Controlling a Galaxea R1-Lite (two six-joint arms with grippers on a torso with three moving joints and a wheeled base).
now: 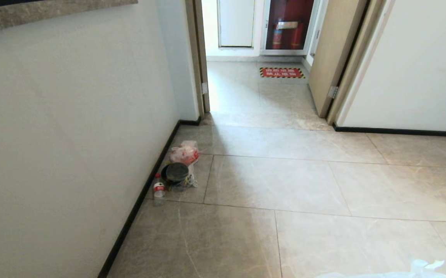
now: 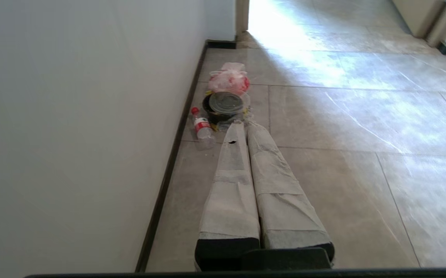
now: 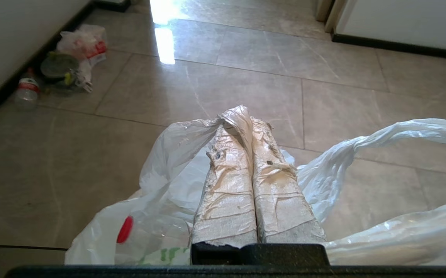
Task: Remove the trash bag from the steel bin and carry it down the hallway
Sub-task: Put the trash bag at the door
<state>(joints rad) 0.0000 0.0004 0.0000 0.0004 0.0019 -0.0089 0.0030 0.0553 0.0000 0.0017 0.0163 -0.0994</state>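
Observation:
My right gripper (image 3: pixel 246 116) is shut on a fold of the thin white trash bag (image 3: pixel 168 185), pinched between its taped fingers. The bag hangs below the gripper over the hallway floor (image 1: pixel 284 185), a twisted loop handle (image 3: pixel 400 133) trailing to one side. A red cap and green print show through the plastic. A scrap of the bag (image 1: pixel 419 269) peeks in at the head view's lower right edge. My left gripper (image 2: pixel 244 125) is shut with nothing in it, held low near the left wall. The steel bin is out of view.
Against the left wall's black skirting lie a pinkish-red bag (image 1: pixel 184 153), a black round tub (image 1: pixel 176 172) and a plastic bottle (image 1: pixel 158 190). Ahead is a doorway with an open wooden door (image 1: pixel 333 58), a red floor mat (image 1: pixel 282 72) and a fire-extinguisher cabinet (image 1: pixel 288 27).

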